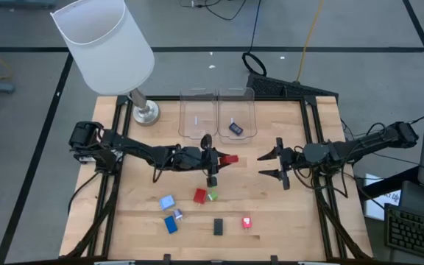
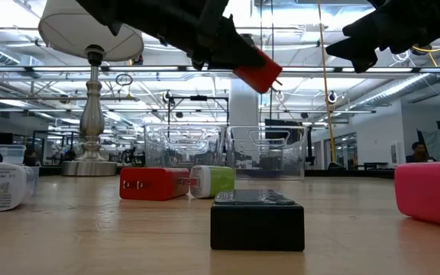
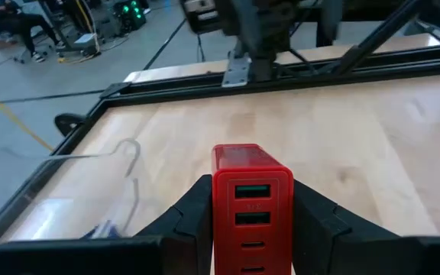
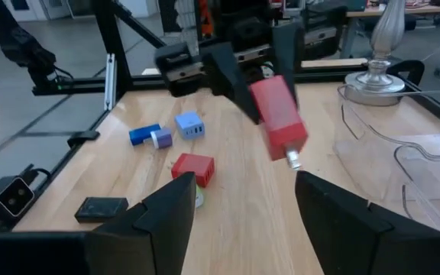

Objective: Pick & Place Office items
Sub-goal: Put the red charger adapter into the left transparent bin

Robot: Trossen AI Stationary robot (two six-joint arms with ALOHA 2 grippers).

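My left gripper hangs above the table's middle, just in front of the two clear bins, shut on a red charger block. My right gripper waits open a little to its right, above the table, touching nothing. One dark piece lies in the right bin. On the near half of the table lie a red piece, a green one, a light blue one, a dark blue one, a black one and a bright red one. My left gripper pinches the red charger block by its two long side faces, one finger on each side. The fingers come from the table's left, slanting down. The block is lifted clear and tilted, its metal prongs pointing out and down beyond the fingertips.
A tall lamp with a white shade stands on its metal base at the far left corner, beside the left bin. A black frame rail runs along the table's right side. Bare wood lies between the grippers and the bins.
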